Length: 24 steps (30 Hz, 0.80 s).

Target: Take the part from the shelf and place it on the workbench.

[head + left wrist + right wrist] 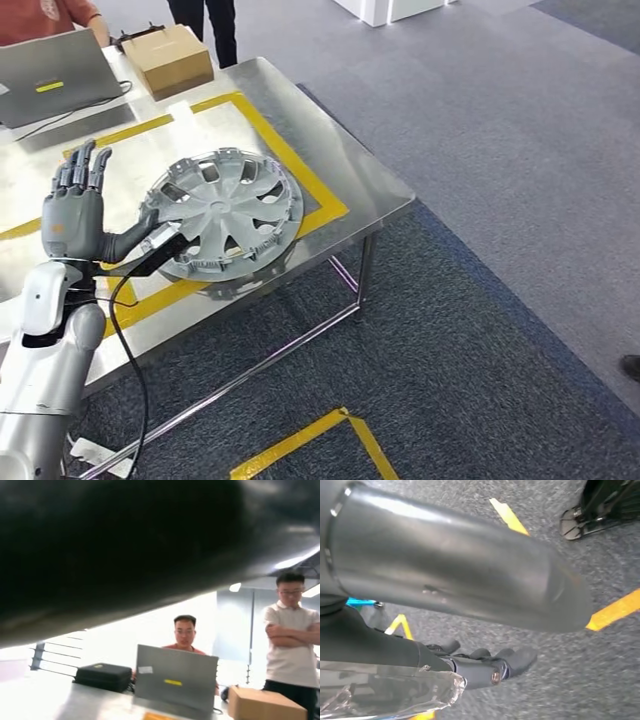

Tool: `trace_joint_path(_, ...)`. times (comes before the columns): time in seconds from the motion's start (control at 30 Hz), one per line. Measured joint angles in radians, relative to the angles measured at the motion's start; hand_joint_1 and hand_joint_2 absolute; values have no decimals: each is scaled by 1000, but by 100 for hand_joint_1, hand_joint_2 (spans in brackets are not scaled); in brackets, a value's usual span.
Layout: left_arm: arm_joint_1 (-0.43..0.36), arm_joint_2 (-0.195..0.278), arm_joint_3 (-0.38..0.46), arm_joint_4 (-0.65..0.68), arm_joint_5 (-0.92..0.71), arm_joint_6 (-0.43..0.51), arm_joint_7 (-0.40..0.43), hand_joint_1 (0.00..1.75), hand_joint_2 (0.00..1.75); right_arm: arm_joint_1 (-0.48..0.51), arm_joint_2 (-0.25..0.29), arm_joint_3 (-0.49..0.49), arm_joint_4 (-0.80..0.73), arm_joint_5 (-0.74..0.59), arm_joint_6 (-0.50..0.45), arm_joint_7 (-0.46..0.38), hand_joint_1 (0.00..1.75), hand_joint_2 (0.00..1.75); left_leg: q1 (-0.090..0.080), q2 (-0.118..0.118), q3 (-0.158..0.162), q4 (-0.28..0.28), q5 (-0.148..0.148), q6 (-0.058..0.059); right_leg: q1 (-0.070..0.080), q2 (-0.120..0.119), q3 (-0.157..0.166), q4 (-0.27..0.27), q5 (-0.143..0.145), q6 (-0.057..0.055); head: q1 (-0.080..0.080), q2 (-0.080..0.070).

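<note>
The hubcap (223, 212) lies flat on the steel workbench (355, 170), inside the yellow tape outline (302, 170). The left hand (75, 215) is up beside it, fingers spread straight, thumb tip touching the rim, holding nothing. The right hand (486, 665) hangs over grey carpet (546, 690), fingers loosely apart, empty. A laptop (53, 75) and a cardboard box (167, 60) sit further back.

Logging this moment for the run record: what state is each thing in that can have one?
Wheel cover: flat on the workbench, inside the yellow tape, released.
Left hand: fingers apart, holding nothing, thumb at the cover's rim.
Right hand: hanging above the floor, empty.
Laptop: open.
Cardboard box: closed.
</note>
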<state>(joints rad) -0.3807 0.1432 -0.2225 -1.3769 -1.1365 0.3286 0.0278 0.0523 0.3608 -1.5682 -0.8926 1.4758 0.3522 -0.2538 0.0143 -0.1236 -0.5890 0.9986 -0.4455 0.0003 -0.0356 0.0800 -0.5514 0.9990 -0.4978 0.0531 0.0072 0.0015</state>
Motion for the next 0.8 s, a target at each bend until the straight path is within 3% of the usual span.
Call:
trace_joint_path(0.07, 7, 4, 4, 0, -3, 2, 0, 0, 0, 0, 0, 0, -2, 2, 1, -1, 0, 0, 6, -18, -7, -1, 5, -14, 3, -21, 3, -1, 3, -12, -1, 0)
trace_joint_path(0.1, 10, 7, 6, 0, -5, 2, 0, 0, 0, -1, 0, 0, -4, 2, 1, -2, 0, 0, 6, -5, -11, 7, -1, -19, 3, -33, 4, -3, 5, -20, -2, 0)
trace_joint_path(0.13, 11, 10, 9, -1, -5, 3, 0, 0, 0, -2, 0, 0, -6, 2, 0, -2, 0, 0, 5, 21, -24, 31, -17, -23, 3, -46, 6, -5, 6, -28, -6, 0)
trace_joint_path(0.2, 10, 13, 12, -1, -7, 1, 3, 0, 0, 0, -1, 0, -8, 4, -2, -1, 0, 0, 3, 87, -76, 140, -75, -28, 6, -75, 7, -8, 6, -40, -14, 0)
trace_joint_path(0.27, 15, 14, 13, 0, -10, -2, 5, 0, 0, 2, -1, 0, -8, 6, -5, 0, 0, 0, 3, 111, -134, 261, -121, -31, 10, -105, 7, -8, 3, -44, -17, 0)
trace_joint_path(0.3, 19, 14, 14, 1, -12, -3, 5, 0, 0, 1, -1, 0, -8, 7, -6, 0, 0, 0, 4, 114, -145, 283, -119, -31, 11, -120, 8, -8, 2, -45, -17, 0)
trace_joint_path(0.33, 21, 15, 16, 2, -14, -4, 5, 0, 0, 1, -1, 0, -8, 6, -6, 1, 0, 0, 4, 117, -140, 275, -104, -31, 11, -134, 9, -8, 1, -44, -17, 0)
trace_joint_path(0.4, 23, 16, 18, 2, -15, -4, 5, 0, 0, 0, -1, 0, -8, 6, -6, 1, 0, 0, 3, 128, -95, 190, -50, -28, 12, -155, 13, -7, -3, -42, -17, 0)
trace_joint_path(0.47, 22, 18, 20, 2, -16, -5, 6, 0, 0, -1, -1, 0, -8, 6, -11, 1, 0, 0, -5, 175, -34, 78, -14, -21, 16, -174, 20, -6, -9, -34, -19, 0)
trace_joint_path(0.53, 22, 20, 22, 2, -17, -6, 8, 0, 0, -1, -1, 0, -8, 6, -18, 2, 0, 0, -14, 209, -4, 17, -8, -10, 23, -197, 25, -5, -15, -24, -19, 0)
trace_joint_path(0.6, 30, 24, 28, 2, -20, -8, 12, 0, 0, -3, -1, 0, -9, 6, -23, 3, 0, 0, -16, 190, -8, 13, -11, 2, 25, -220, 30, -6, -21, -14, -18, 0)
trace_joint_path(0.63, 34, 27, 33, 2, -22, -8, 14, 0, 0, -6, -1, 0, -10, 6, -25, 4, 0, 0, -14, 177, -8, 12, -10, 8, 24, -211, 30, -1, -28, -9, -17, 0)
trace_joint_path(0.7, 38, 29, 40, 2, -25, -8, 17, 0, 0, -8, -1, 1, -10, 7, -27, 4, 0, 0, -10, 152, -8, 9, -7, 20, 19, -152, 2, 61, -70, 0, -14, 0)
trace_joint_path(0.73, 40, 29, 43, 2, -26, -8, 18, 0, 0, -8, -1, 0, -10, 7, -29, 6, 0, 0, -9, 139, -9, 9, -6, 25, 17, -115, -29, 124, -102, 1, -12, 0)
trace_joint_path(0.8, 50, 29, 47, 4, -27, -8, 21, 0, 0, -4, -1, 0, -10, 8, -30, 10, 0, 0, -11, 110, -10, 9, -6, 30, 18, -85, -100, 257, -153, -1, -10, 0)
